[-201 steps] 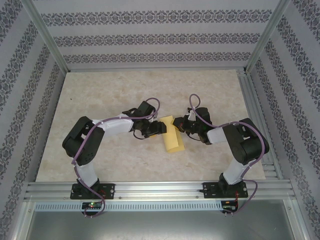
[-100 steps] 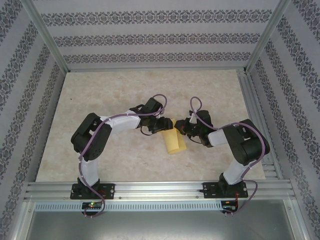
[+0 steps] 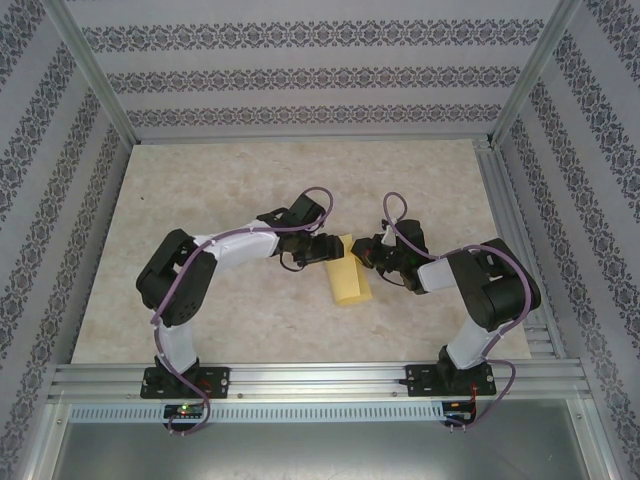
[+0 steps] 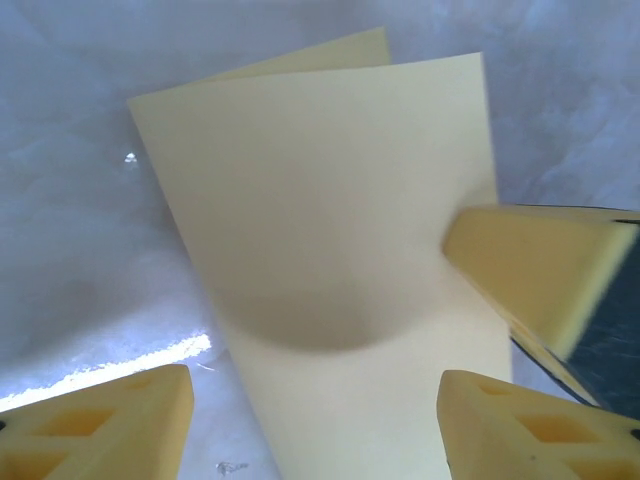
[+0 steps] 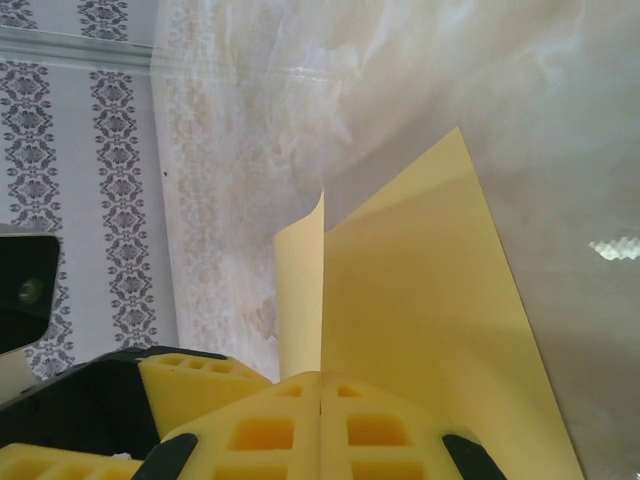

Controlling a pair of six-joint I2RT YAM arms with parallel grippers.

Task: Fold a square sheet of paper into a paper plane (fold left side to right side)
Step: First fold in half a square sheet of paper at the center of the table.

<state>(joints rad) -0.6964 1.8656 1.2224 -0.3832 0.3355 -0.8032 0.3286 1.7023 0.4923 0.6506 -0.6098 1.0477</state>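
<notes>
The pale marbled worktop carried one thing, the square sheet of paper, lying at the centre of the top view between the two arms. It was already doubled over into a narrow rectangle, so the left-to-right fold looked largely made. In the left wrist view the upper layer bulged in a soft curve and the lower layer showed past it at the top of the frame, so I judged the crease not yet pressed flat and the edges not quite matched.

The left gripper sat at the sheet's upper left edge, its jaws apart and straddling the paper. The right gripper sat at the upper right edge, jaws together; whether they pinched a layer I could not tell. All the pointed folds remained to do.
</notes>
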